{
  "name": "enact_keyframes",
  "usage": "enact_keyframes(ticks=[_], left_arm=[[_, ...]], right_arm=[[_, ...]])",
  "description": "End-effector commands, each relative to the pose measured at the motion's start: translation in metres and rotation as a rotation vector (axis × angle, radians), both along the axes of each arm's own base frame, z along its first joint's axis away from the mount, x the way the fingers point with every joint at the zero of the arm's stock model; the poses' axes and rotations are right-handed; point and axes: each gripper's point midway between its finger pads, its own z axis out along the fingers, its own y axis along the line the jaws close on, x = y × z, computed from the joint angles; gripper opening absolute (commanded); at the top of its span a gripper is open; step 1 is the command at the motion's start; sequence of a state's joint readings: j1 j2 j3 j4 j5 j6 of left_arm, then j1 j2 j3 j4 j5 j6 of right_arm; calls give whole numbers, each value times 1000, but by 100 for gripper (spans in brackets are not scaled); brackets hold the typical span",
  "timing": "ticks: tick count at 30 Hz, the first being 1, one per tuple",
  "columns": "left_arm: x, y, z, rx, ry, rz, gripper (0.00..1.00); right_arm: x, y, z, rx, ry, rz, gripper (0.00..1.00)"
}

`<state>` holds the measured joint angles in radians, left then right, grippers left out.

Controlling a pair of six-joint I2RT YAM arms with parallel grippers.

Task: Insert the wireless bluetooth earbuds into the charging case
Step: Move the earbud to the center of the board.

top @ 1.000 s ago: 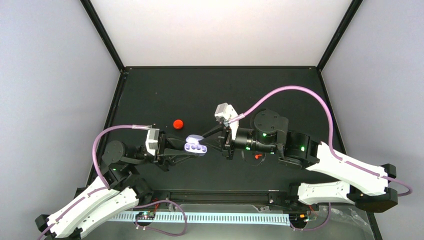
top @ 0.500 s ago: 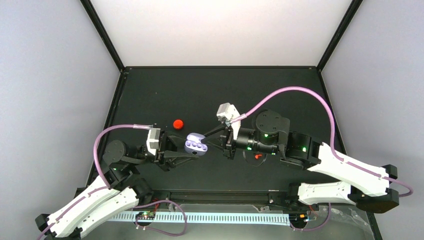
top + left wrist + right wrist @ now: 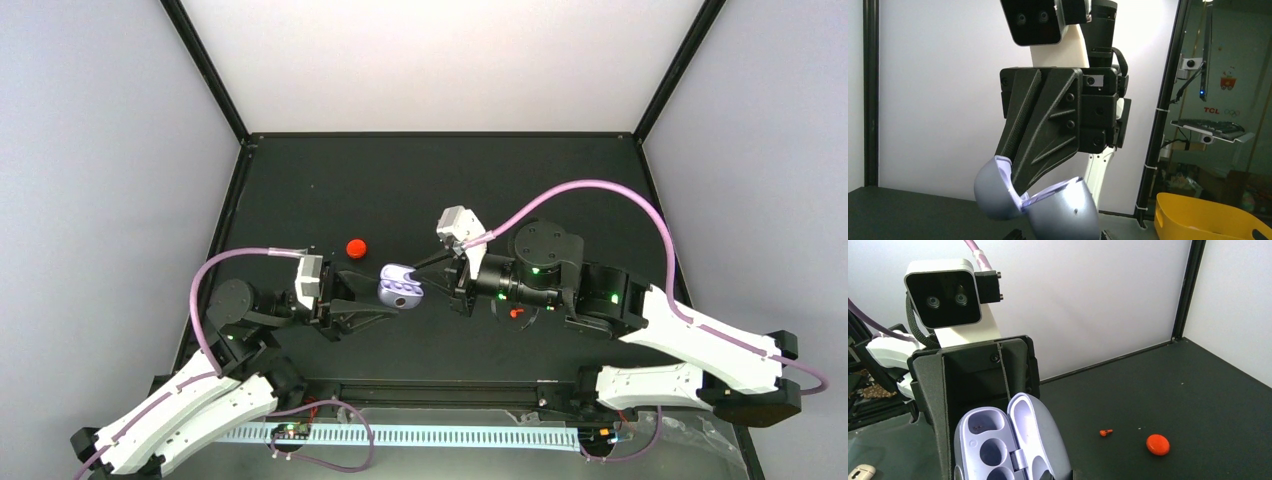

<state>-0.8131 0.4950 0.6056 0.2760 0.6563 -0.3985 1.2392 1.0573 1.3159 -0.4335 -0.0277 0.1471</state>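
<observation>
The charging case (image 3: 400,288) is a pale lavender pebble with its lid swung open, held above the table between the two arms. Its wells (image 3: 993,450) show nothing inside. My right gripper (image 3: 1059,474) is shut on the rim of the lid (image 3: 1035,437). From the left wrist view its black finger (image 3: 1043,130) reaches down into the gap between lid and base. My left gripper (image 3: 1059,234) is open, with a fingertip on each side of the case base (image 3: 1063,210) and slightly apart from it. A small whitish thing that looks like an earbud (image 3: 860,472) lies on the table.
A round red cap (image 3: 356,247) lies on the black table behind the case. It also shows in the right wrist view as the red cap (image 3: 1158,444), with a tiny red bit (image 3: 1106,432) near it. A yellow bin (image 3: 1208,220) stands outside the enclosure.
My left jaws have widened off the case base. My right gripper has closed on the lid. The case has shifted a little to the right and back.
</observation>
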Motion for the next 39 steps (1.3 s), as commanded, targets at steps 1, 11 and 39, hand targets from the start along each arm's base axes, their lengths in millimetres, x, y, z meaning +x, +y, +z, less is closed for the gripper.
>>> enact_keyframes(ticks=[1,11,39], left_arm=[[1,-1,10,-5,-4,3,40],[4,-5,8,20,22,-1,46],[47,-10,4,195,149,202,64]], right_arm=[[4,-8,13,5,-57,-26,1],[8,-13,18,-2,-90,-50,1],[47,-39,-3,-223,-199,-283,1]])
